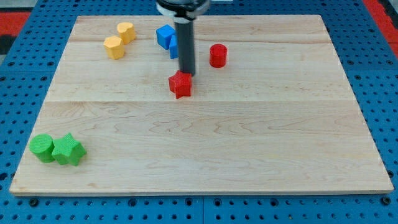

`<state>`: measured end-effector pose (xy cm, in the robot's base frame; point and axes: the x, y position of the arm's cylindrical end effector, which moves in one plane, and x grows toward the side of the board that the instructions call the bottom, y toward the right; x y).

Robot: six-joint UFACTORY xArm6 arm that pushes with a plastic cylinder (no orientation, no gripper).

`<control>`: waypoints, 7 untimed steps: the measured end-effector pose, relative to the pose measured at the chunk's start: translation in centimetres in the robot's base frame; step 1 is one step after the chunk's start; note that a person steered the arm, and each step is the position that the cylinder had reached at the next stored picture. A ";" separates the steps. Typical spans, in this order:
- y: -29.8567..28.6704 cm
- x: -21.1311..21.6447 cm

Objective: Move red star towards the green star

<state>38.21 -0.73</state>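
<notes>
The red star (180, 84) lies a little above the middle of the wooden board (249, 143). My tip (187, 74) rests at the star's upper right edge, touching or nearly touching it. The dark rod rises straight up from there to the view's top. The green star (68, 150) lies far off at the board's lower left corner, pressed against a green round block (43, 147) on its left.
A red cylinder (217, 55) stands to the right of the rod. Two blue blocks (166, 38) sit behind the rod, partly hidden by it. Two yellow blocks (120, 39) lie at the upper left. Blue pegboard surrounds the board.
</notes>
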 end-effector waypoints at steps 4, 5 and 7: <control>-7.6 -2.1; -8.6 -1.7; -8.6 1.6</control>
<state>39.85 -9.36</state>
